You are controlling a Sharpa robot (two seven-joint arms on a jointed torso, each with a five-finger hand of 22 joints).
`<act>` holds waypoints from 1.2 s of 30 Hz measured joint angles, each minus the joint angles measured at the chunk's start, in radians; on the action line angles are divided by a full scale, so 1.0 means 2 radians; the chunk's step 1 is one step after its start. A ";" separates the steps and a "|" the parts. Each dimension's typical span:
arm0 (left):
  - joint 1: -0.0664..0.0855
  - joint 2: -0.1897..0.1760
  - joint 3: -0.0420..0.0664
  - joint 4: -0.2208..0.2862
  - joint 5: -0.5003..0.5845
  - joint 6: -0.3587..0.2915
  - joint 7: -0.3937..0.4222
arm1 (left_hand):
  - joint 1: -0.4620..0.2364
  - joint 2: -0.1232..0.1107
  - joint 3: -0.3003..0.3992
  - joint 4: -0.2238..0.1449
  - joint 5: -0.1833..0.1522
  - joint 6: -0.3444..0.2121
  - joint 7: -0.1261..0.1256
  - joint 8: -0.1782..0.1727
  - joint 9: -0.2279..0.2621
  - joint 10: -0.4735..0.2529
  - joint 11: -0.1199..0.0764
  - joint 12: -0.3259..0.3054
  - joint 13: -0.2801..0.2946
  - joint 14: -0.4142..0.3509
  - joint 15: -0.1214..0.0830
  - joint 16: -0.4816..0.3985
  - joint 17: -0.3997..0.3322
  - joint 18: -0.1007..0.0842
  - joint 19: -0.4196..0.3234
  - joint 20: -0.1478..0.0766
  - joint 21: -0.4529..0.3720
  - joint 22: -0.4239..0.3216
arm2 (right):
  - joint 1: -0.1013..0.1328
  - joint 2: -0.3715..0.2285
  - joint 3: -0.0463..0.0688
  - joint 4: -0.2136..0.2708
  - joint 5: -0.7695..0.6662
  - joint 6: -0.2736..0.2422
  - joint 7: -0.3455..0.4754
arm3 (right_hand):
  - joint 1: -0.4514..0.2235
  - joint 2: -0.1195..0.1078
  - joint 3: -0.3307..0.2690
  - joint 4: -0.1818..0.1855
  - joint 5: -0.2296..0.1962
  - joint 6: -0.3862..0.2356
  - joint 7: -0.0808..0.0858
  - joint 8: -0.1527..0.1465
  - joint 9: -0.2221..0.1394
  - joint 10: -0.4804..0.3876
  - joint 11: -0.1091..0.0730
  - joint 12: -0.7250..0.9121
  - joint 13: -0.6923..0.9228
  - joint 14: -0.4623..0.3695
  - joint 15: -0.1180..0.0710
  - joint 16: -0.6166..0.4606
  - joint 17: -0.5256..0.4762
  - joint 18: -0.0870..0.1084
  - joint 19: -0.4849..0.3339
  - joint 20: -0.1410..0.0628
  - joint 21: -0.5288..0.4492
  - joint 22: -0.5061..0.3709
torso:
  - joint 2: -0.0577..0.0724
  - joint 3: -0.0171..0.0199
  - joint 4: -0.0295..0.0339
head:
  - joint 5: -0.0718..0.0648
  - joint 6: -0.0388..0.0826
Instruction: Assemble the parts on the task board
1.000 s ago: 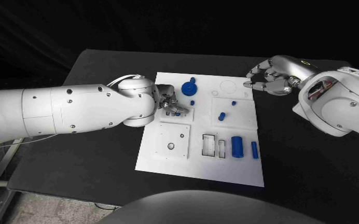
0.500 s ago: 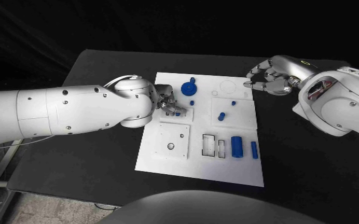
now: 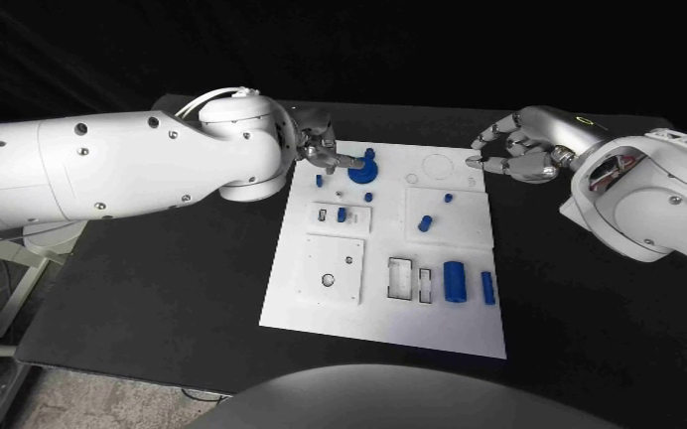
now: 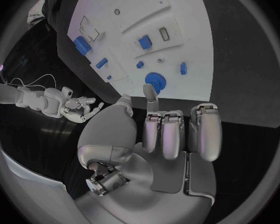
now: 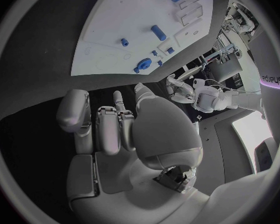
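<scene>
The white task board (image 3: 430, 320) lies mid-table. A blue gear (image 3: 362, 169) stands near its far edge, with a small blue peg (image 3: 369, 197) just below it. My left hand (image 3: 323, 151) hovers at the board's far left corner beside the gear (image 4: 155, 79); its fingers (image 4: 177, 134) are mostly curled and hold nothing. A short blue piece (image 3: 341, 214) stands in the small socket plate. My right hand (image 3: 518, 151) hangs off the board's far right corner, fingers (image 5: 109, 129) curled on nothing. A large blue cylinder (image 3: 454, 280) and a blue bar (image 3: 486, 287) lie at the near right.
More small blue parts sit on the board: one by the left edge (image 3: 320, 180), a peg (image 3: 447, 197) and a tilted piece (image 3: 424, 221) on the right square. Rectangular slots (image 3: 401, 278) and a square plate with a hole (image 3: 328, 278) are nearer me. Black table (image 3: 172, 290) surrounds the board.
My left hand has lifted off the small socket plate and moved toward the far edge beside the gear, leaving the short blue piece in the socket. The right hand has not moved.
</scene>
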 measured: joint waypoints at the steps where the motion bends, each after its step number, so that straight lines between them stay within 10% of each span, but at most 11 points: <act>1: 0.003 0.002 0.000 -0.004 -0.001 0.000 0.001 | 0.000 0.000 0.000 0.000 0.000 0.000 0.000 0.000 0.000 0.000 0.000 0.000 0.000 0.000 0.000 0.000 0.000 0.000 0.000 0.000 0.000 0.000 | 0.000 0.001 0.000 0.000 0.000 0.000 0.000 | 0.000 0.000 0.000 0.000 0.000 0.000 0.000 0.000 0.000 0.000 0.000 0.000 0.000 -0.001 0.001 0.000 0.000 0.000 0.000 0.000 0.000 0.000 | 0.000 0.0001 0.0000 | 0.001 0.000; 10: 0.010 0.025 -0.005 -0.061 -0.007 0.041 0.003 | 0.007 0.007 -0.004 -0.001 0.000 -0.006 0.002 -0.005 0.000 0.000 0.000 0.000 0.000 0.000 0.000 0.000 0.000 0.000 0.000 0.000 0.000 0.000 | 0.000 0.001 0.000 0.000 0.001 0.000 0.000 | 0.002 0.002 0.002 -0.002 0.013 0.000 0.000 0.000 -0.001 -0.002 0.002 0.000 0.000 -0.001 0.001 0.000 0.000 0.000 0.000 0.000 -0.003 0.000 | 0.001 0.0003 0.0000 | 0.000 0.000; 23: -0.026 0.052 -0.008 -0.119 -0.019 0.084 0.002 | 0.017 0.017 -0.012 0.000 0.009 -0.016 0.007 -0.021 -0.006 0.000 0.000 0.000 0.000 0.000 0.000 0.000 0.000 0.000 0.000 0.000 -0.008 0.000 | 0.000 -0.002 0.000 0.001 0.002 0.001 0.000 | 0.009 0.003 0.004 -0.004 0.029 0.002 0.002 -0.002 -0.004 -0.002 0.002 -0.002 0.000 -0.001 0.001 0.000 0.000 0.000 0.000 0.000 -0.004 0.000 | 0.001 -0.0009 0.0005 | -0.002 0.000; 36: -0.034 0.047 -0.007 -0.126 -0.057 0.077 0.002 | 0.022 0.017 -0.022 0.000 0.018 -0.014 0.006 -0.020 0.000 0.000 0.000 0.000 0.000 0.000 0.000 0.000 0.000 0.000 0.000 0.000 -0.008 0.000 | -0.001 -0.003 0.000 0.001 0.003 0.001 0.001 | 0.009 0.003 0.004 -0.004 0.029 0.002 0.002 -0.002 -0.004 -0.002 0.002 -0.001 0.000 -0.001 0.001 0.000 0.000 0.000 0.000 0.000 -0.004 0.000 | 0.000 -0.0003 0.0005 | -0.001 0.000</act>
